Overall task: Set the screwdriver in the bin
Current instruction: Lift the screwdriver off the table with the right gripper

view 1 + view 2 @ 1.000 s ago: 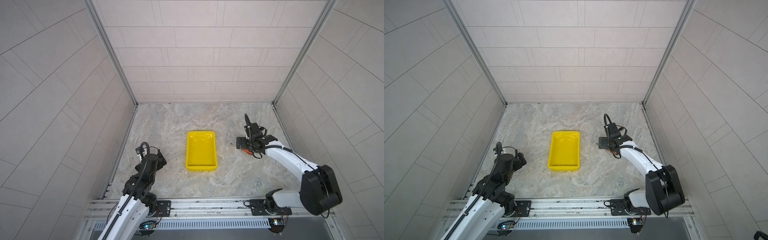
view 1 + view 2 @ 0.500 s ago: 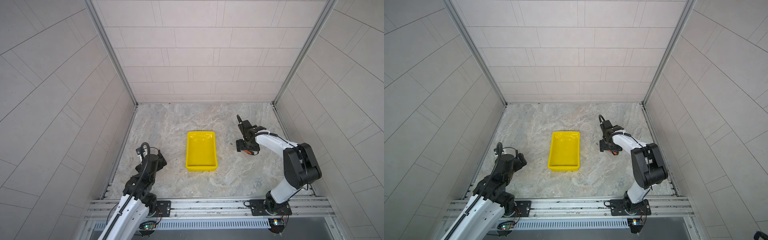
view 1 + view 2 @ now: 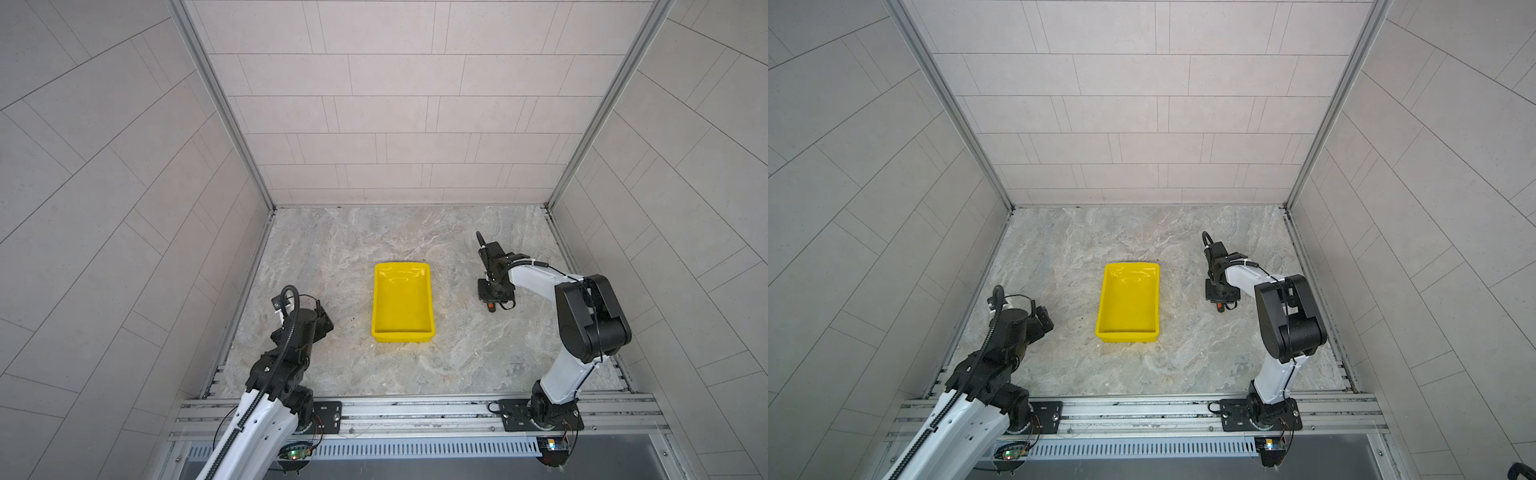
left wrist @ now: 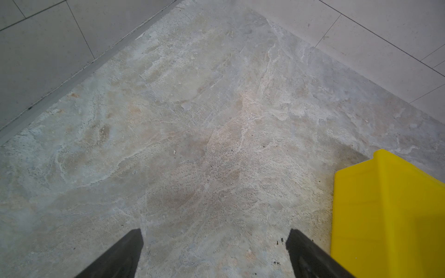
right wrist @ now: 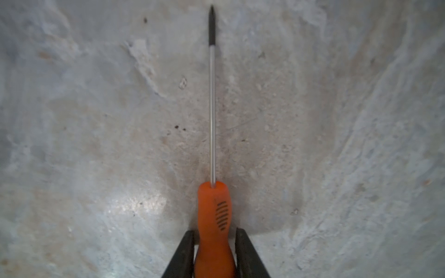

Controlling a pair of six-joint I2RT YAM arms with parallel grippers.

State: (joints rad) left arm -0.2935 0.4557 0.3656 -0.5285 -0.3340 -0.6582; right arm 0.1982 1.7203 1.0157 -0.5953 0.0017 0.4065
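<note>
In the right wrist view the screwdriver (image 5: 213,211) has an orange handle and a thin metal shaft with a dark tip, lying along the stone table. My right gripper (image 5: 215,234) is shut on the handle, one black finger on each side. In both top views this gripper (image 3: 492,296) points down to the right of the bin, and only an orange end of the screwdriver (image 3: 491,306) (image 3: 1219,306) shows below it. The yellow bin (image 3: 402,303) (image 3: 1128,301) sits empty at the table's middle. My left gripper (image 3: 322,322) (image 4: 214,237) is open, left of the bin (image 4: 385,211).
Tiled walls close the marbled table (image 3: 415,232) on three sides, with metal corner posts at the back. An aluminium rail (image 3: 415,411) along the front edge carries both arm bases. The right arm's black elbow (image 3: 590,316) rises near the right wall.
My right gripper went from open to shut on the screwdriver's handle. Its arm folded, the elbow rising over the right side. The left arm and the bin stayed put.
</note>
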